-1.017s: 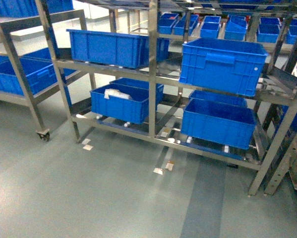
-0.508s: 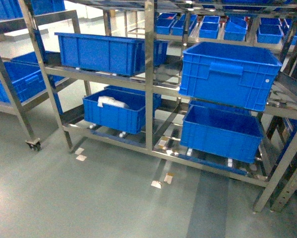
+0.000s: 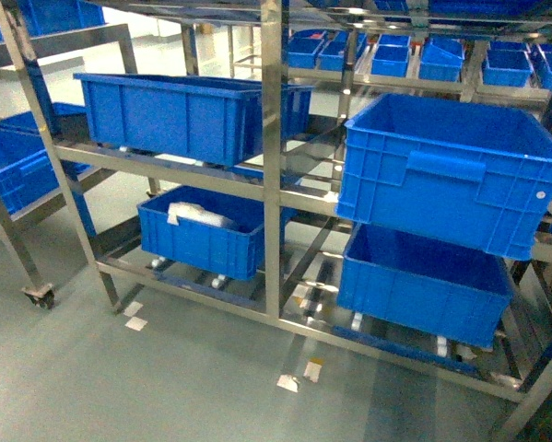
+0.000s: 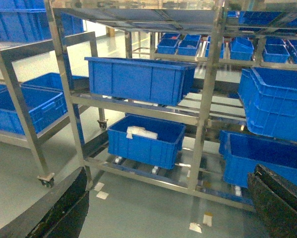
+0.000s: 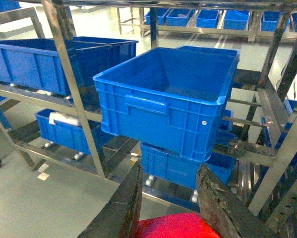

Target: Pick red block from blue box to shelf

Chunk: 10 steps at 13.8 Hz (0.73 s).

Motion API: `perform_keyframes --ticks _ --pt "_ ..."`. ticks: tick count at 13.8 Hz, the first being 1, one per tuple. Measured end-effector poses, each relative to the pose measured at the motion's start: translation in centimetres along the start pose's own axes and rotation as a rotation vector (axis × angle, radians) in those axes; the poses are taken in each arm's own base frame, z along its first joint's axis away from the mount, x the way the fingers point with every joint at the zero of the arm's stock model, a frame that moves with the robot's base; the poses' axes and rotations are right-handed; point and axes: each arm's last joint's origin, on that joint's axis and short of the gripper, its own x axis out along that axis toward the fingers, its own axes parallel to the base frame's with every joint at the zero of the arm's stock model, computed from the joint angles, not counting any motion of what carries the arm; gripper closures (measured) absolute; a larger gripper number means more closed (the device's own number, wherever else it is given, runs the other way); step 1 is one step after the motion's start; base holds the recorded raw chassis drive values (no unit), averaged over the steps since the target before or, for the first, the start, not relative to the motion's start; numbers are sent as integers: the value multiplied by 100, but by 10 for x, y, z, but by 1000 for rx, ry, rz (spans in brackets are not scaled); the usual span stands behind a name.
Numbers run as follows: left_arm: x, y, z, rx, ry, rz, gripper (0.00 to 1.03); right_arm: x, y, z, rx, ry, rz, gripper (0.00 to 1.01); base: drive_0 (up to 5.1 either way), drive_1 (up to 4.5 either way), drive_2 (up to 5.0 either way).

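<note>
The red block point(image 5: 175, 225) sits low between the dark fingers of my right gripper point(image 5: 170, 171), which is shut on it; only the block's top shows at the bottom edge of the right wrist view. The stainless-steel shelf point(image 3: 273, 184) stands straight ahead, its posts and tiers also filling the left wrist view point(image 4: 207, 114) and the right wrist view point(image 5: 71, 74). My left gripper point(image 4: 170, 171) is open wide with nothing between its fingers, held above the floor in front of the shelf. The blue box is out of view. Neither gripper shows in the head view.
Bright blue ribbed crates stand on the shelf's tiers: a large one at the right point(image 3: 455, 170), one at upper left point(image 3: 170, 115), and a lower one point(image 3: 202, 235) holding a white bag. A second rack on casters point(image 3: 38, 295) stands at the left. Tape marks point(image 3: 299, 376) dot the floor.
The head view has drawn closer to the shelf. The crates have grown larger in the view, and the caster rack has slid toward the left edge.
</note>
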Motion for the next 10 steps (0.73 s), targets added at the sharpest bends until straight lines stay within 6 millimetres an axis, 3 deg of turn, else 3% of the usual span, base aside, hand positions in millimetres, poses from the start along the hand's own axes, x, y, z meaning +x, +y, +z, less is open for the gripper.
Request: perform_keyframes --ticks 10 --pt "0 0 0 0 -3 0 5 0 0 0 1 3 0 73 7 441 -426"
